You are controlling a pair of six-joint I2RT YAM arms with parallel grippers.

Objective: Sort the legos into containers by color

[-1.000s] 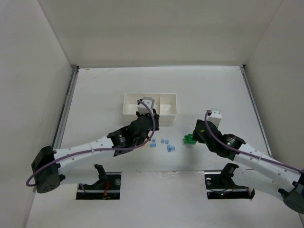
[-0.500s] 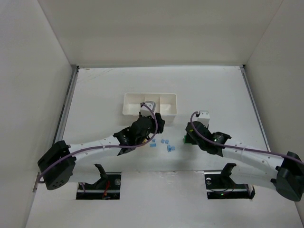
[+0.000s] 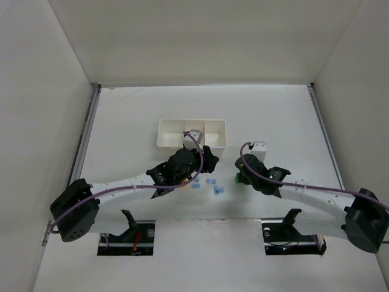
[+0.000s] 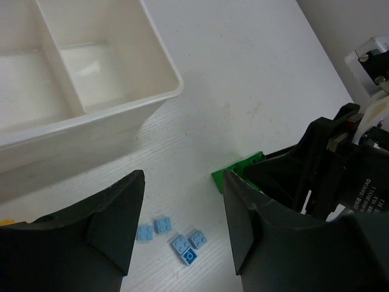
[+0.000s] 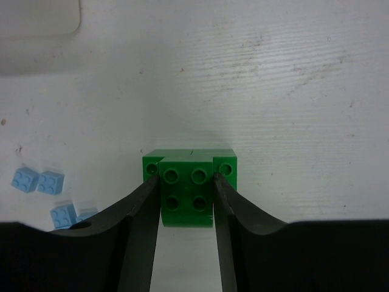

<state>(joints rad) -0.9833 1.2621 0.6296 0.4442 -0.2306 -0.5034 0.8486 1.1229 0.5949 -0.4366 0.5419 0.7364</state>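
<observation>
The white three-compartment tray (image 3: pixel 192 132) stands at mid-table; the two compartments seen in the left wrist view (image 4: pixel 176 85) look empty. My left gripper (image 3: pixel 203 159) is open and empty, just near the tray's front, above several light blue bricks (image 4: pixel 153 229) (image 3: pixel 211 181). My right gripper (image 5: pixel 185 181) is shut on a green brick (image 5: pixel 187 201), which rests on the table with a finger against each side. That green brick also shows in the top view (image 3: pixel 241 179) and the left wrist view (image 4: pixel 240 171). A yellow sliver (image 4: pixel 5 222) shows at the frame edge.
White walls close the table at left, right and back. The two arms lie close together over the near middle. Blue bricks (image 5: pixel 37 180) lie just left of the green brick. A tray corner (image 5: pixel 36 18) shows at top left of the right wrist view.
My left gripper has pulled back from over the tray toward the blue bricks. My right gripper has moved left onto the green brick and stands around it.
</observation>
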